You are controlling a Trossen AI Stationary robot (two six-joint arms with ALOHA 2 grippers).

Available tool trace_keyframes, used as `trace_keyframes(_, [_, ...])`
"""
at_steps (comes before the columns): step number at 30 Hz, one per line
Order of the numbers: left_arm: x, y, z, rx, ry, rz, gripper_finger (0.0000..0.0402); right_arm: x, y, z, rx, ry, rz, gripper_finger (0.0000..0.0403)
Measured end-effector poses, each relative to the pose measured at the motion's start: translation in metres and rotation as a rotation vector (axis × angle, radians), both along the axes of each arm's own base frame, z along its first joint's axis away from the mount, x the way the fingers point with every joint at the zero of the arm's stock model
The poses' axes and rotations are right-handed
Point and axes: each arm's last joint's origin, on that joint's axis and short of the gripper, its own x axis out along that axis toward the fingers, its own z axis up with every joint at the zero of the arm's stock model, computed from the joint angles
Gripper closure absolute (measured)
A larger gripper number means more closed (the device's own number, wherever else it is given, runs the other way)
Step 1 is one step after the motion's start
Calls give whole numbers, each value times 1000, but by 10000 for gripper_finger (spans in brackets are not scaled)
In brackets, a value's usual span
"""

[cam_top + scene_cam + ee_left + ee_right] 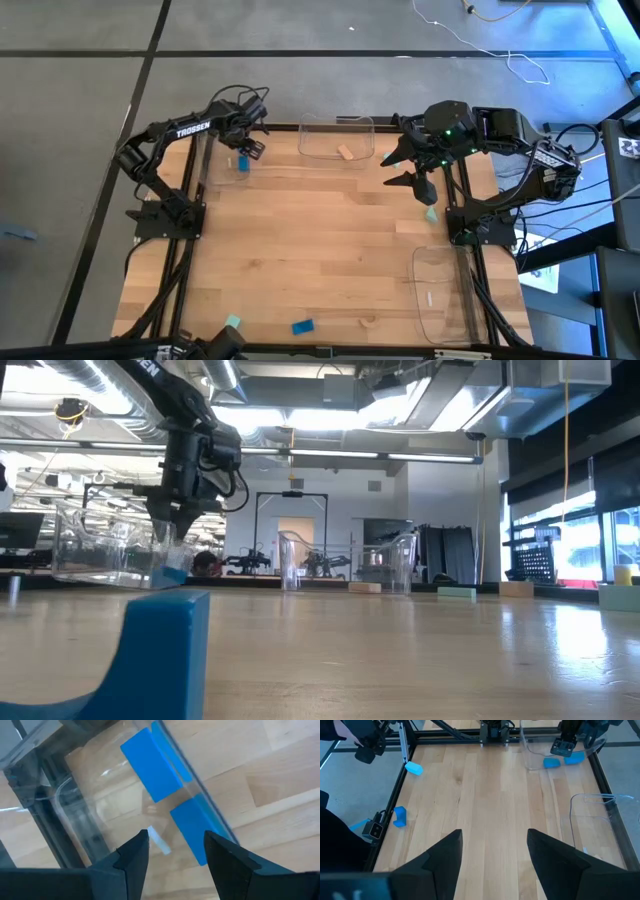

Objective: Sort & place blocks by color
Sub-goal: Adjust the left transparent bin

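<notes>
- Hovering over the left clear tray (222, 163), the left tool (247, 148) has its fingers spread wide and grips nothing; two blue blocks (150, 762) lie in that tray just under it.
- Waiting over the table's right side, the right tool (412, 168) hangs wide open and empty too.
- Risk, as I judge it: the fingers could clip the tray's thin wall and shove the whole tray, or catch a settled block as the tool lifts away.
- Count from above: three clear trays; one tan block (345, 153) in the middle tray (335, 128); a mint block (431, 214) near the right arm; and mint (232, 322), blue (302, 326) and tan (368, 322) blocks far from the left tray along the surface's (320, 250) opposite edge.
</notes>
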Motion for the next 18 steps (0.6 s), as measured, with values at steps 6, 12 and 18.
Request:
trace_keyframes(6, [0, 0, 0, 3, 6, 1, 221, 0, 0, 0, 0, 0, 0, 179])
trace_keyframes(12, [-1, 0, 0, 10, 32, -19, 221, 0, 0, 0, 0, 0, 0, 179])
trace_keyframes(18, [-5, -3, 4, 19, 74, -15, 221, 0, 0, 0, 0, 0, 0, 179])
